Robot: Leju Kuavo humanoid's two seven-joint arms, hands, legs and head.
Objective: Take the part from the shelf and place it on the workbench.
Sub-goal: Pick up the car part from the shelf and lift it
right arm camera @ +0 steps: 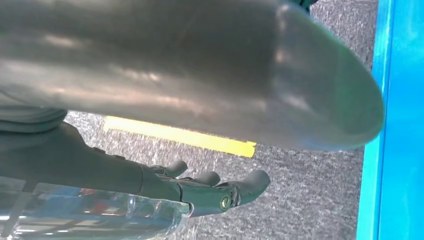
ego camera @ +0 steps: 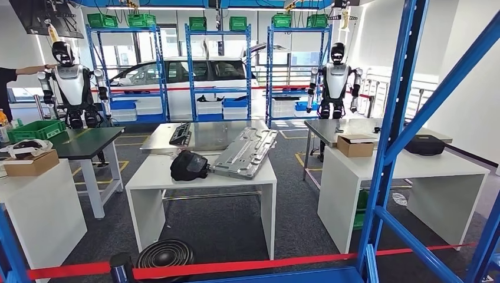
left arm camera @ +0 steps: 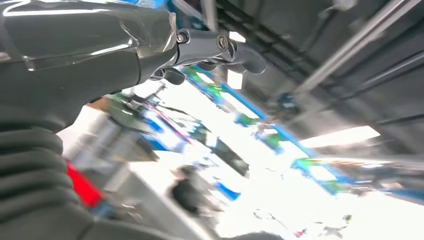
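From my head view, the grey metal part point(ego camera: 244, 152) lies tilted on the white counter point(ego camera: 154, 175) straight ahead, its far end propped on the steel-topped counter point(ego camera: 206, 134) behind, with a black bag point(ego camera: 188, 165) just beside it on the left. A blue shelf frame point(ego camera: 394, 124) crosses my view at near right, and red tape point(ego camera: 236, 266) runs low across the foreground. Farther off, two other robots point(ego camera: 72, 82) stand by blue racks point(ego camera: 218, 65), and a white car point(ego camera: 194, 73) is parked behind them. A person's arm point(ego camera: 20, 71) reaches in at far left. A cardboard box point(ego camera: 355, 145) sits on the right counter point(ego camera: 407, 171). My left hand point(left arm camera: 200, 50) is raised toward the ceiling, fingers point(left arm camera: 245, 55) stretched out and holding nothing. My right hand point(right arm camera: 200, 192) hangs over the grey carpet point(right arm camera: 300, 195) beside a yellow floor line point(right arm camera: 180, 136), its fingers point(right arm camera: 252, 182) apart and empty.
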